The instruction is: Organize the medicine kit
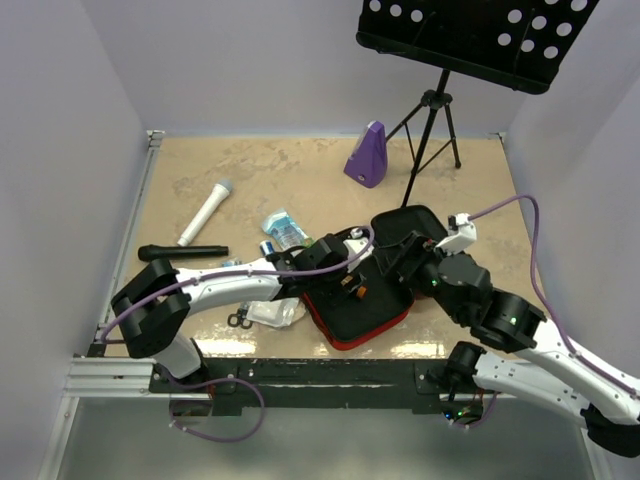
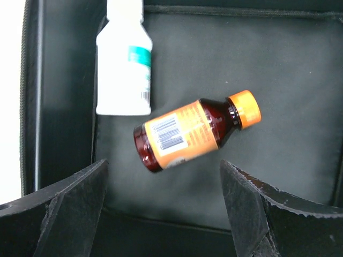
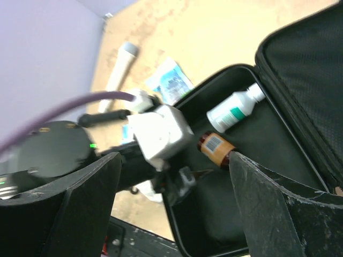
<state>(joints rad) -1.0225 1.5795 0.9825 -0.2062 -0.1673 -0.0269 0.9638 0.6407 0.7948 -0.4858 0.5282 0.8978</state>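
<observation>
Kit (image 1: 340, 322) lies open, its long axis running near-left to far-right; left gripper (image 2: 163, 176) and right gripper (image 3: 174, 160) both gape empty.

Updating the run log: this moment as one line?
case open | brown bottle, white bottle inside | left pincer open over brown bottle | right pincer open, empty

1. A purple metronome (image 1: 367, 155) stands at the far side of the table (image 1: 270, 165), just left of a black music stand (image 1: 470, 35).
2. A white microphone (image 1: 206, 212) lies at the left, and a black microphone (image 1: 182, 252) lies nearer.
3. A blue-and-white packet (image 1: 284, 229) lies mid-table.
4. Scissors (image 1: 238, 320) lie near the front edge.
5. A white bottle (image 2: 124, 59) lies just beside an orange-capped amber bottle (image 2: 195, 130).
</observation>
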